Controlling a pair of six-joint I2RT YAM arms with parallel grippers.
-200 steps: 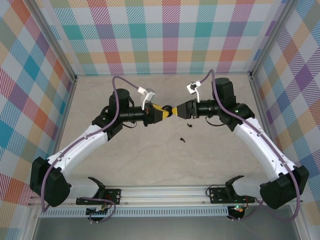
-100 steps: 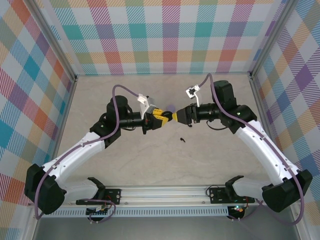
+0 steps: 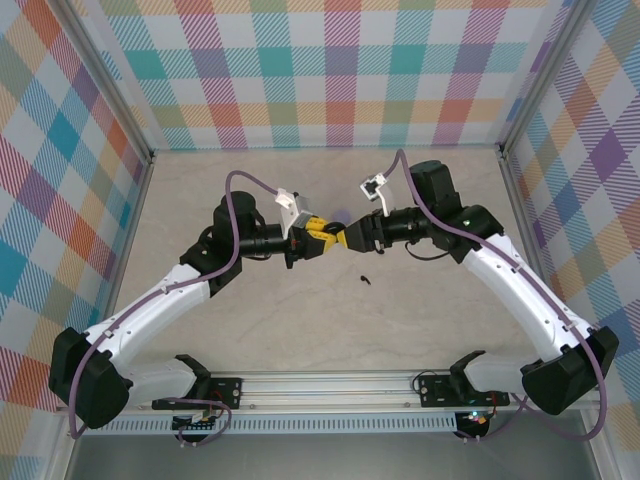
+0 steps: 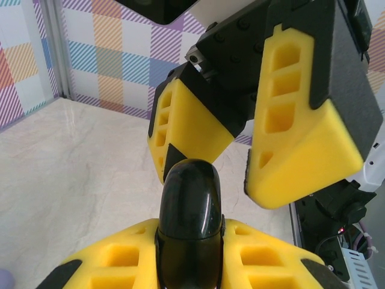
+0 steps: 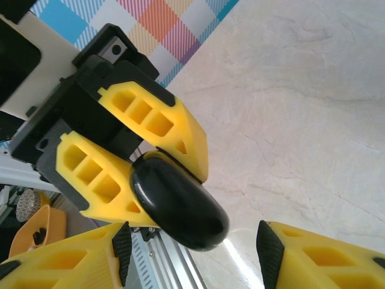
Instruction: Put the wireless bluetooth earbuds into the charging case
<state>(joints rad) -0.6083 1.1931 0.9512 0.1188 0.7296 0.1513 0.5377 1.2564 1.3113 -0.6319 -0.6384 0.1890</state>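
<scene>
Over the middle of a pale, marbled table [image 3: 300, 320], seen from above, two arms reach inward until the left claw [image 3: 328, 234] and the right claw [image 3: 352, 236] meet tip to tip. One black earbud [image 3: 365, 279] lies loose on the tabletop, near the claws on the side toward the arm bases and apart from both. Bare table runs out on every side of the meeting point. The checked walls [image 3: 330, 80], their metal corner posts [image 3: 150, 160] and the rail [image 3: 330, 385] at the near edge all stand well apart from it.

From the left wrist, the left claw is clenched on a glossy black case [image 4: 189, 211], which rises from between its yellow fingers [image 4: 114, 265]. The right claw hangs released just beyond the case's rounded end, with a clear gap between its two wedges. The narrower wedge sits right behind the case top, and contact cannot be told. Open table stretches away left to the wall.

From the right wrist, the case juts toward the camera. Its rounded end lies between the right claw's spread tips, with space showing on both sides. Bare marbled table lies to the upper right.
</scene>
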